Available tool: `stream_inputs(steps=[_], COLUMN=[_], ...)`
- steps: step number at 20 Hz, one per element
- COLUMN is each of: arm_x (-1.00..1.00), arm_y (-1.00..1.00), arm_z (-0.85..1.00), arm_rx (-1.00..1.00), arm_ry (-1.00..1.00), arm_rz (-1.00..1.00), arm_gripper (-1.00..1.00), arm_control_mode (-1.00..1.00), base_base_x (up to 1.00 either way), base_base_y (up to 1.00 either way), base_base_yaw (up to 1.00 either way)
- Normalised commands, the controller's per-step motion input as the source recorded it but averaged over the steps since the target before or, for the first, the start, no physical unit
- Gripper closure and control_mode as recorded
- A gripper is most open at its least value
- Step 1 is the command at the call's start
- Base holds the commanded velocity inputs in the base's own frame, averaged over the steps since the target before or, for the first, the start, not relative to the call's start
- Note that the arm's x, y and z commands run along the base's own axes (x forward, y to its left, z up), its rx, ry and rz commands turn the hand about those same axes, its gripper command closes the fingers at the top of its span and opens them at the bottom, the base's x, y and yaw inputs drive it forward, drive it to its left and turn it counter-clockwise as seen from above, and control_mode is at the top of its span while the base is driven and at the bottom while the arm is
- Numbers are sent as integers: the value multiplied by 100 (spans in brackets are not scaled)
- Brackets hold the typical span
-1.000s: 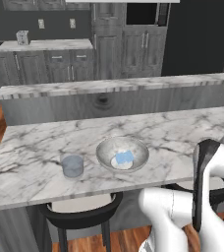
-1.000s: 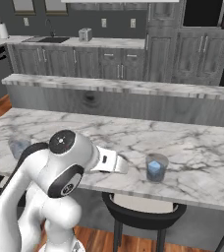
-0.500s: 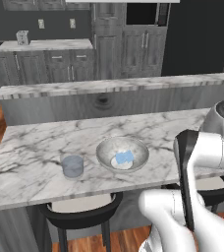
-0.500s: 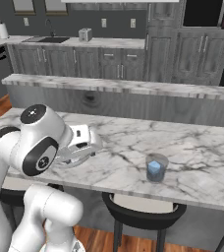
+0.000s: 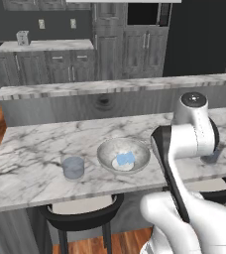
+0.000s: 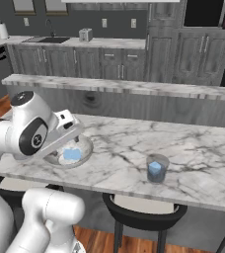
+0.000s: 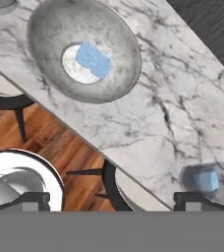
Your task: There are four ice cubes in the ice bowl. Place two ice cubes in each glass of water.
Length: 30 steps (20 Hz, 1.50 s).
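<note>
Hand (image 7: pixel 112 199) fingers are spread wide, nothing held, above the desk (image 7: pixel 173 113) edge. Ice cubes (image 7: pixel 93 59) are seen in the ice bowl (image 7: pixel 50 34) ahead; one cube-holding glass (image 7: pixel 207 181) is beside a fingertip.

Flat, even rendered light, moderately dim; you get soft shadows under the counter (image 5: pixel 45 188) overhang. Mild sheen on the ice bowl (image 7: pixel 50 74). Every view looks soft and low-resolution, hand view blurriest. No edge distortion.
</note>
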Motion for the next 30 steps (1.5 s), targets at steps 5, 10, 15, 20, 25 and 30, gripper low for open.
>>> stream_inputs(steps=[5,10,15,20,25,30], arm_x=[60,65,55,40,44,42], arm_y=[61,51,7,1,20,32], arm_z=[-24,-46,-74,-30,-10,-28], arm_rx=[-2,-4,-9,-4,-4,-9], arm_ry=[3,5,18,13,14,16], arm_rz=[7,17,25,18,12,10], arm_gripper=[-100,-100,-100,-100,-100,-100], arm_control_mode=[-100,-100,-100,-100,-100,-100], base_base_x=[0,0,0,0,0,0], base_base_y=[0,0,0,0,0,0], base_base_yaw=[0,0,0,0,0,0])
